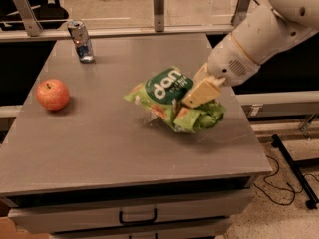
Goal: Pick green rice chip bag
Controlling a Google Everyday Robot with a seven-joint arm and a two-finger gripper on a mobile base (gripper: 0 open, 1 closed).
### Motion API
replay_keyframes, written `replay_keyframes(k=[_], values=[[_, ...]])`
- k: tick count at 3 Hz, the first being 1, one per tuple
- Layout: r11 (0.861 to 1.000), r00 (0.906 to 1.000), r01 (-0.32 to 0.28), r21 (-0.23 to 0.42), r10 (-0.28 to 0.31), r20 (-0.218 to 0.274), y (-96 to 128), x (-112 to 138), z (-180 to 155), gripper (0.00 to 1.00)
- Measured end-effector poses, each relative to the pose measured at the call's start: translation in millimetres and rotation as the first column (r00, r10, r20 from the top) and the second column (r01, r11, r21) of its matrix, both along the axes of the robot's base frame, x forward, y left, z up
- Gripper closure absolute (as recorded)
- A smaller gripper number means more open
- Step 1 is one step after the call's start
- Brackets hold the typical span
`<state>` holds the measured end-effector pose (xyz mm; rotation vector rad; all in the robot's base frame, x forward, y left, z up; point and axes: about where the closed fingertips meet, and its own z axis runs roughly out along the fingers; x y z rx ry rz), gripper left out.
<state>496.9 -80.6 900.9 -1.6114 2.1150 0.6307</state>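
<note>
**A:** Where is the green rice chip bag (167, 91)?

**B:** In the air above the right half of the desk (109, 148), near its right edge. It is well apart from the red apple (52, 94) at the left and from the can (81, 40) standing at the far left corner.

**A:** How does it look?

**B:** Crinkly and light green. A dark green round patch (167, 85) with white lettering is tilted up toward the camera, and orange-white chip pictures run along the lower edge. Its right end is bunched into folds.

**A:** And the gripper?

**B:** The gripper (192, 101) sits at that bunched end, on the white arm (259, 39) that reaches in from the right. It is clamped on the bag. One beige finger lies across the top face and the other is hidden behind the foil.
</note>
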Motion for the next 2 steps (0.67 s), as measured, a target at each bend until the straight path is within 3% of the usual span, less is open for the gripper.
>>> replay_keyframes(k=[1,2], values=[[0.984,0.9939,-0.066,0.164,0.05,0.098,31,41,51,1.0],[0.98,0.9877,-0.064,0.189,0.035,0.153,29,49,78,1.0]])
